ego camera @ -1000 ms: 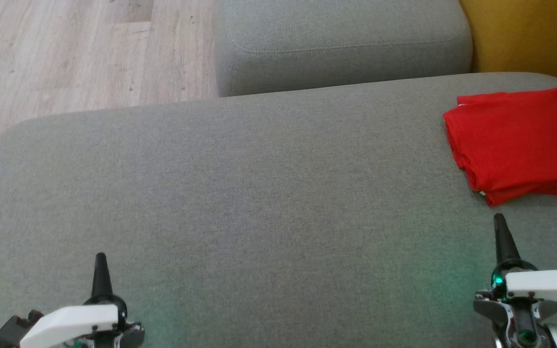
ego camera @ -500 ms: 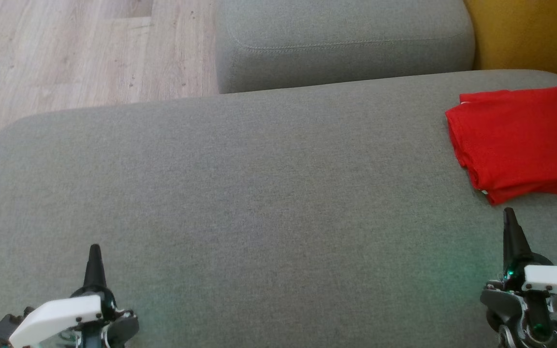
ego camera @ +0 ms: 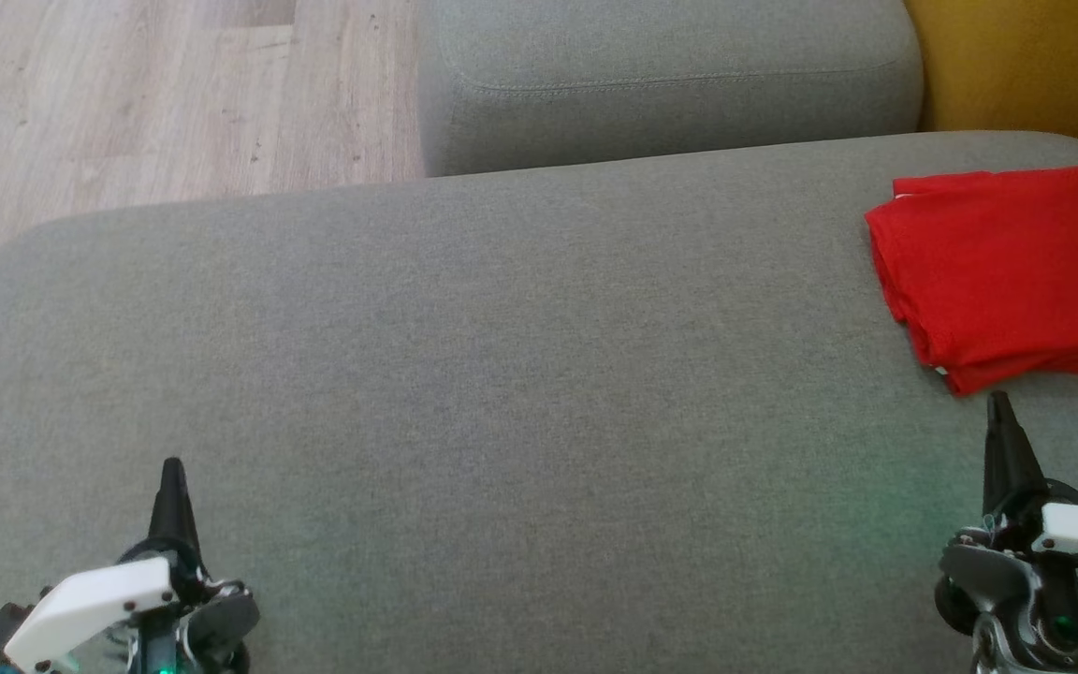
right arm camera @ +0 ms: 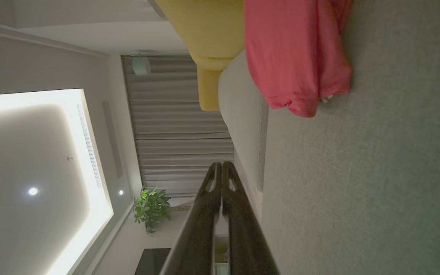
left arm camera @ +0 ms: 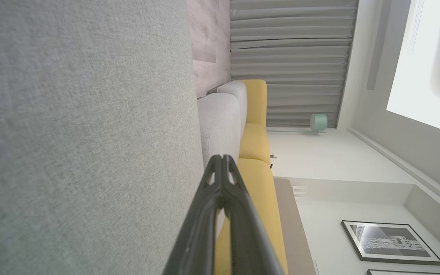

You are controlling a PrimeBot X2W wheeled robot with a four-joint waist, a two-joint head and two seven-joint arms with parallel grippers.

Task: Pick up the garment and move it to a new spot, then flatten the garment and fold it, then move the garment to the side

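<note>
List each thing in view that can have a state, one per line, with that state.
Garment: folded, lying at the right end of the sofa cushion, not held.
Left gripper: shut, empty.
Right gripper: shut, empty, tip near the garment's front edge.
Curtain: drawn closed.
Ceiling lights: on.

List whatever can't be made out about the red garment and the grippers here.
- The red garment: its right side is cut off by the head view's right edge, and the right wrist view's top edge crops it too.
- What kind of garment it is: hidden by its own folds.
- The white tag at its near corner: too small to read.
- The left gripper and right gripper: their arms are cut off by the head view's bottom edge.
</note>
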